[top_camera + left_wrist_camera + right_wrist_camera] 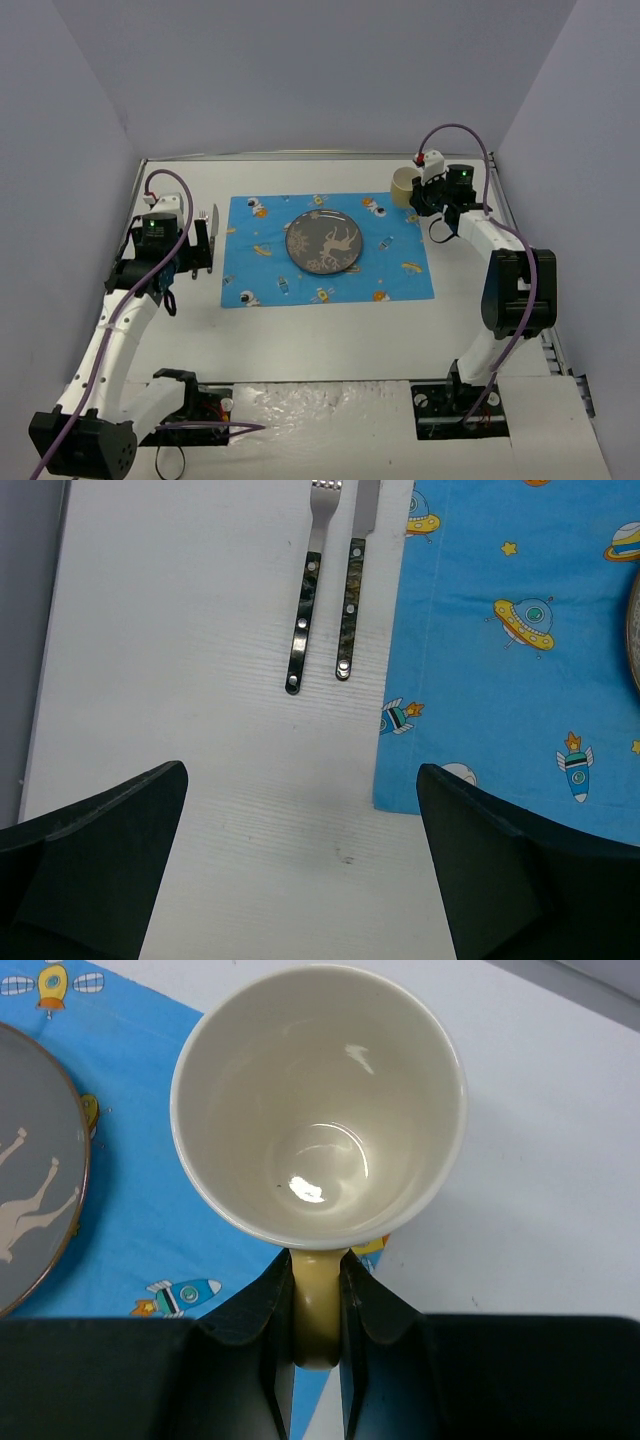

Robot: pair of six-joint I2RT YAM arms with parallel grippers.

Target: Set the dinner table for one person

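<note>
A white surface [330, 340] carries a blue space-print placemat [400, 285], with a dark plate [323, 242] at the placemat's centre. At the placemat's far right corner, the right gripper [317, 1305] has its jaws clamped on the handle of a cream mug [318, 1110].

The mug looks like glazed ceramic: rigid, fairly heavy, slick and breakable. The handle is the natural hold, though the bowl's weight hangs off to one side and could pivot.

Left of the placemat, the left gripper [300, 775] hovers with jaws spread wide, holding nothing.

Only the right wrist view shows that the mug is empty and the handle is pinched. Whether its base rests on the surface cannot be told. The left wrist view shows a fork [305, 610] and knife [350, 600] lying parallel just left of the placemat. The overhead view alone shows the whole layout.
</note>
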